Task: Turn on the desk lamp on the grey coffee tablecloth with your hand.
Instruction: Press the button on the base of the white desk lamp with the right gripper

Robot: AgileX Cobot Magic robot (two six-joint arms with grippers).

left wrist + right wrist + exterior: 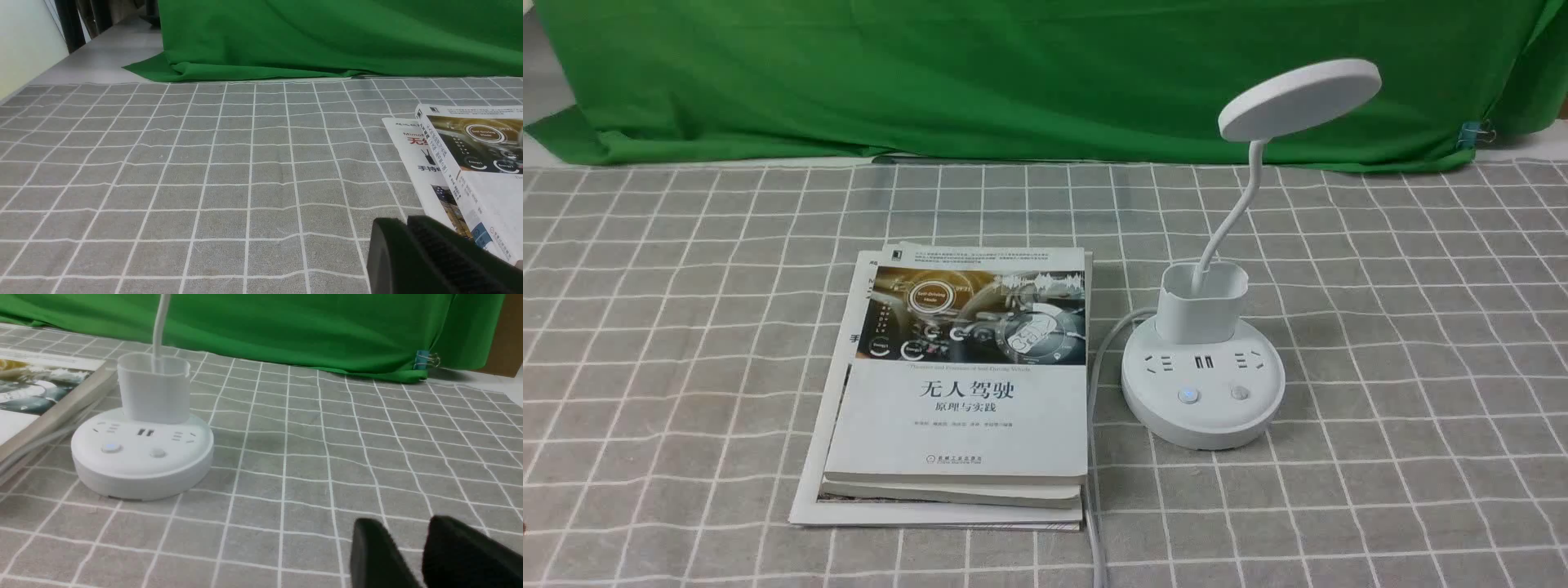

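Observation:
The white desk lamp (1203, 392) stands on the grey coffee tablecloth (686, 327), right of centre. Its disc head (1298, 98) leans right on a bent neck above the cup holder (1202, 304). Two buttons sit at the base's front; the left button (1189, 396) glows faint blue. Neither arm shows in the front view. In the right wrist view my right gripper (404, 526) is open and empty, low over the cloth (367, 437), well short of the lamp base (143, 453). My left gripper (406, 222) is shut and empty over the cloth (163, 183).
A stack of books (964, 384) lies left of the lamp, close to my left gripper in the left wrist view (470, 163). The lamp's white cable (1094, 457) runs between books and base toward the front edge. A green cloth (1013, 73) hangs across the back, with a clip (1474, 133).

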